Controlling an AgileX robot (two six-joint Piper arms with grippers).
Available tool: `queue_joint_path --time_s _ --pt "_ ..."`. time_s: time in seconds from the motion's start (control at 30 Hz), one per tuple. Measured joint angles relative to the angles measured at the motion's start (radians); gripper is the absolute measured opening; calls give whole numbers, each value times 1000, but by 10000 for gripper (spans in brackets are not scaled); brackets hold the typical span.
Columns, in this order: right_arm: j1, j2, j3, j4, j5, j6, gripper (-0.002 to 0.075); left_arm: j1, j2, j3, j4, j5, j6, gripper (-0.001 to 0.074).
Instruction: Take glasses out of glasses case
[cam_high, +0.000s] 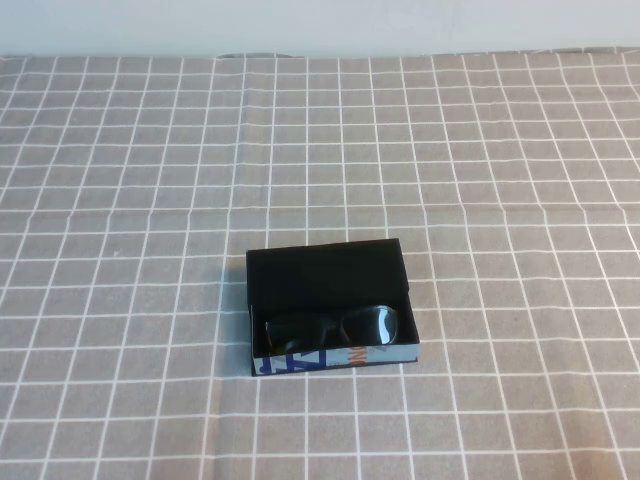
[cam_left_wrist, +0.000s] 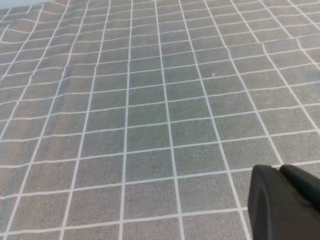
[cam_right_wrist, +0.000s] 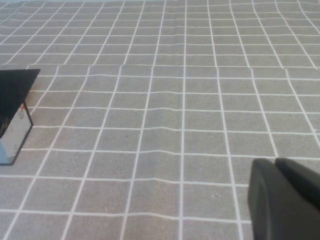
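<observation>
The glasses case (cam_high: 325, 272), a black open box with a pale front edge printed in blue and orange, sits near the middle of the table. The black glasses (cam_high: 333, 326) lie inside it against the front edge. A corner of the case also shows in the right wrist view (cam_right_wrist: 12, 107). Neither arm shows in the high view. My left gripper (cam_left_wrist: 281, 172) is shut and empty over bare cloth. My right gripper (cam_right_wrist: 275, 165) is shut and empty over bare cloth, well away from the case.
A grey tablecloth with a white grid (cam_high: 480, 180) covers the whole table. A pale wall runs along the far edge (cam_high: 320, 25).
</observation>
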Motion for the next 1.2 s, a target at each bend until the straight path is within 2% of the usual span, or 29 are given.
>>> queue_joint_path --time_s 1.2 --pt "0 0 0 87 -23 0 -18 0 0 0 0 0 0 -4"
